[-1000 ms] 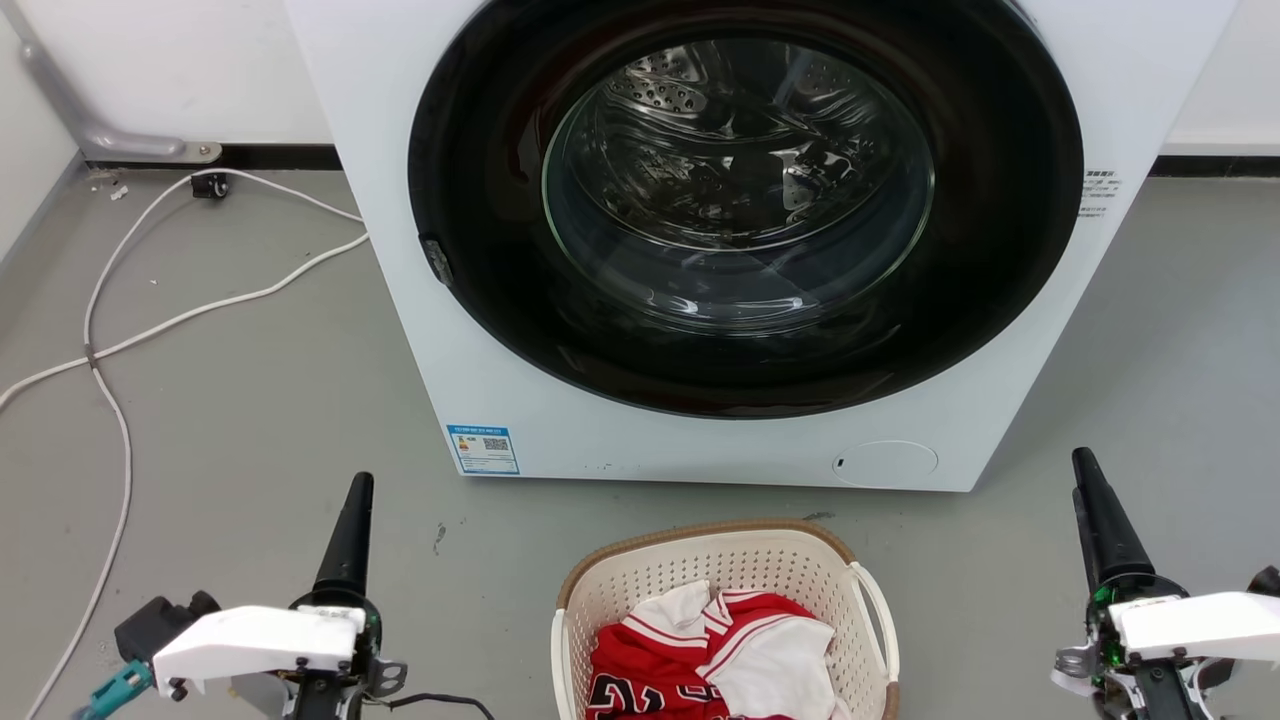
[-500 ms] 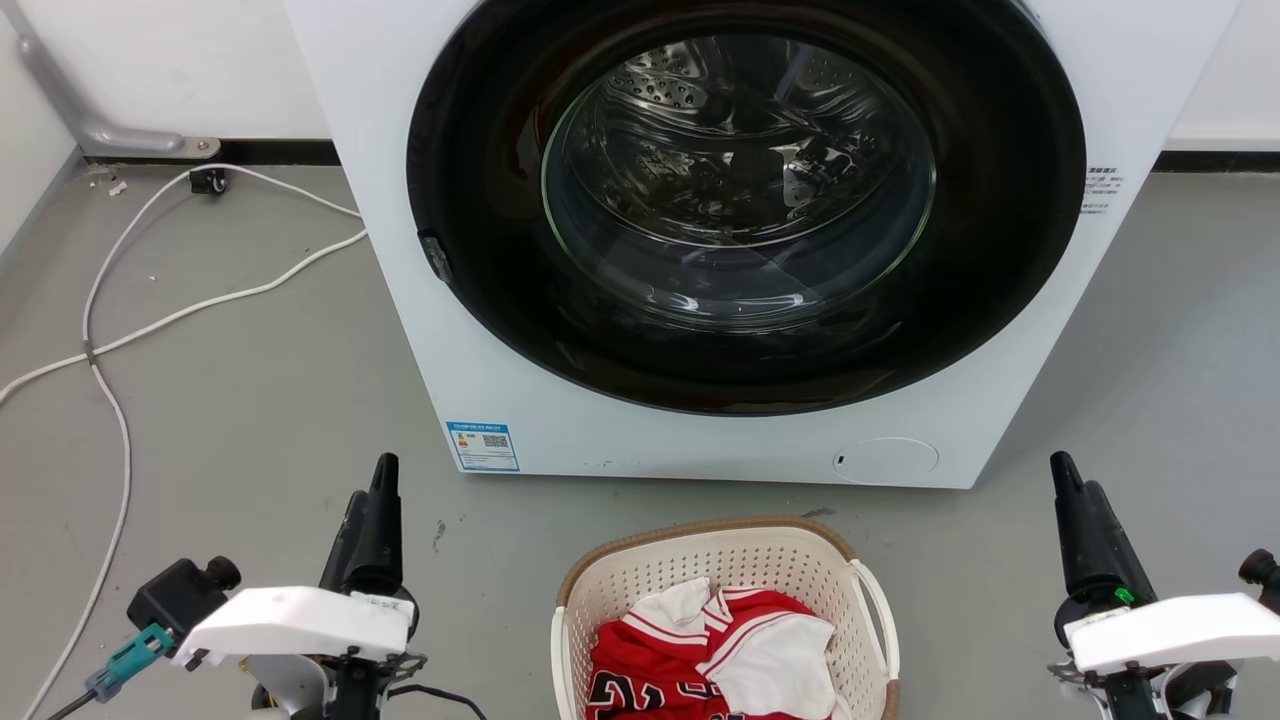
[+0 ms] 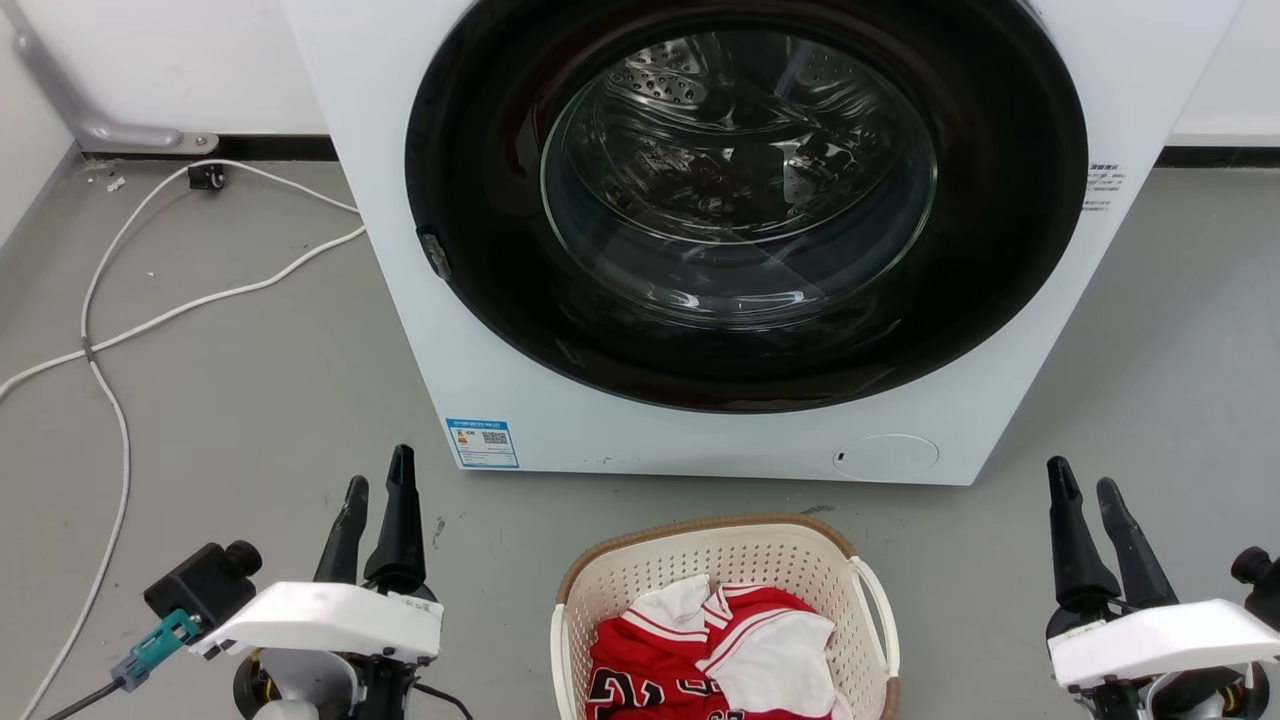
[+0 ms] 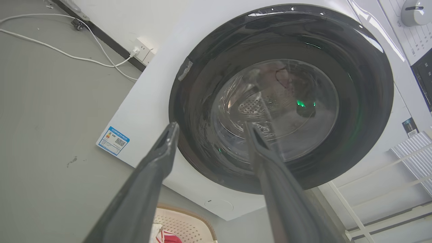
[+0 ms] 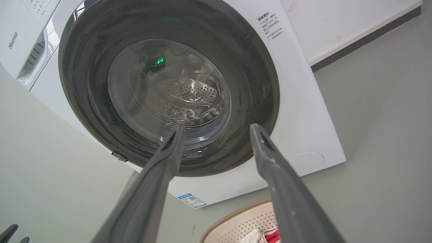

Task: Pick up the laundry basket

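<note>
Basket: the laundry basket (image 3: 700,528) sits on the floor (image 3: 250,380) just in front of the washer (image 3: 420,250), between the two grippers. Red and white clothes (image 3: 650,660) are heaped inside.
Left gripper: the left gripper (image 3: 378,470) has its fingers wide open and holds nothing. It is off to the basket's left, well apart from it.
Right gripper: the right gripper (image 3: 1080,476) is also wide open and empty, out to the right and clear of the white handle (image 3: 880,610).
Aim: both point at the washer, not the basket, so I'd say a reach from here could miss the rim.
Tipping: if one side grips first or lifts higher, the basket would likely tilt and spill the clothes.
Slipping: the handle looks thin and smooth, so narrow fingers might slide off.
Shoving: a forward nudge could push the basket against the washer.
</note>
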Controlling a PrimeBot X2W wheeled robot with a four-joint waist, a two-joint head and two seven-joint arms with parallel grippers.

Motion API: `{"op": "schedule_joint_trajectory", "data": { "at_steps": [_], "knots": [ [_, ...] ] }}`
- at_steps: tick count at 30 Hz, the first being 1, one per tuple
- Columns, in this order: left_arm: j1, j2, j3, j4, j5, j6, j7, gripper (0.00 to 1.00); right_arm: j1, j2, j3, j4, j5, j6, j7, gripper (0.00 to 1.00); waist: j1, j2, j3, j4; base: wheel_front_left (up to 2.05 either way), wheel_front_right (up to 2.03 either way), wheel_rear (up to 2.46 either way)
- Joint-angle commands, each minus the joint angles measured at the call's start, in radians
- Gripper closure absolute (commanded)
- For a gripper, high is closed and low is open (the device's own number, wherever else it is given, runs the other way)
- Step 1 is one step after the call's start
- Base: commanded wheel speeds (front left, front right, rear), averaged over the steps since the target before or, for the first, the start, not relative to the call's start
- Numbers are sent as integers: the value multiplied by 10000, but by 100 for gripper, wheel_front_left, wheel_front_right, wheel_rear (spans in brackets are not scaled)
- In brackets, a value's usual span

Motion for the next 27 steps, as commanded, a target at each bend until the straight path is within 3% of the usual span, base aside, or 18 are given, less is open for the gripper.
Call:
{"op": "schedule_joint_trajectory", "data": {
  "at_steps": [1, 27],
  "knots": [
    [-29, 27, -49, -193, 390, 56, -120, 0, -33, -60, 8, -204, -423, 0, -114, 0, 0, -1, 7, -2, 0, 0, 0],
    [97, 33, -481, -524, 3231, 277, -831, 0, 286, -77, 24, -727, -3491, 0, -825, 0, 0, -1, 152, 23, 0, 0, 0]
  ]
}}
